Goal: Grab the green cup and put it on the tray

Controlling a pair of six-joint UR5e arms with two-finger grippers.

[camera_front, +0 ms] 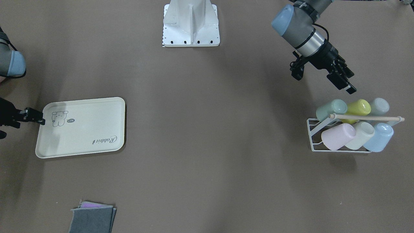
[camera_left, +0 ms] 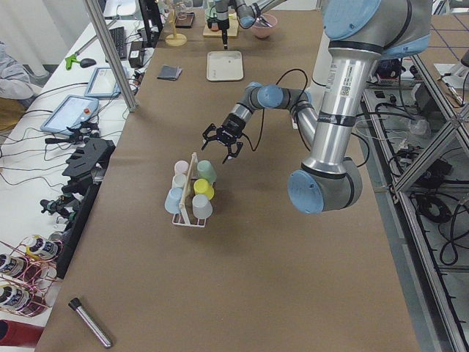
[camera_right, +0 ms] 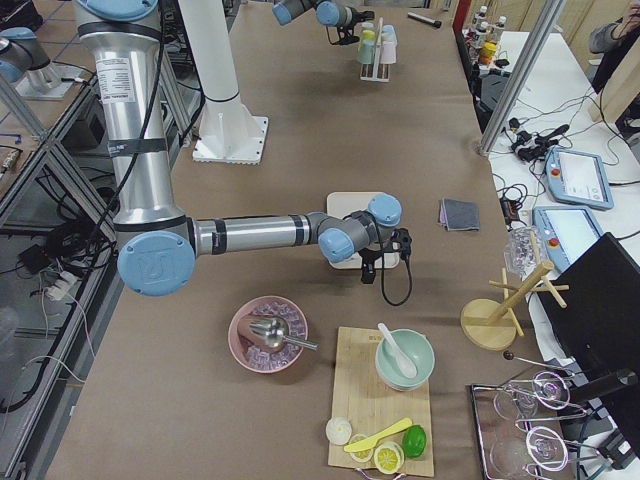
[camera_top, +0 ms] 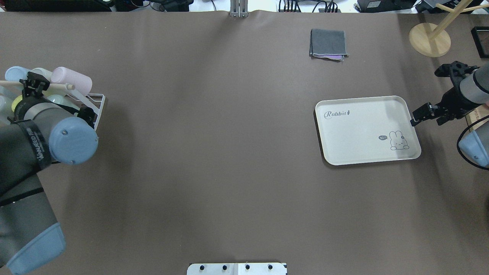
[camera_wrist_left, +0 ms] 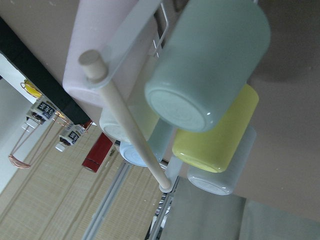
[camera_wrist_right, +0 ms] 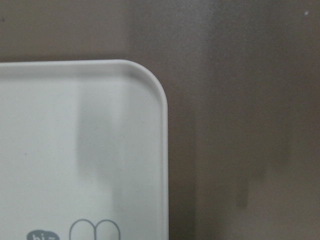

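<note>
Teal-green plastic tumbler (camera_front: pixel 331 109) stands upside down in a white wire rack (camera_front: pixel 311 134), just ahead of the left gripper (camera_front: pixel 348 81), whose fingers stand apart and empty. A yellow-green cup (camera_front: pixel 357 109) lies just beside the tumbler. Overhead, the left arm hides the tumbler. The right gripper (camera_top: pixel 416 117) hovers at the rim of the cream rectangular tray (camera_top: pixel 363 126); its fingers are parted.

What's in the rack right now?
Six cups: green cup, yellow cup and grey cup on one side of the rod; pink cup, cream cup and blue cup on the other. Their insides and the rack floor are hidden.
</note>
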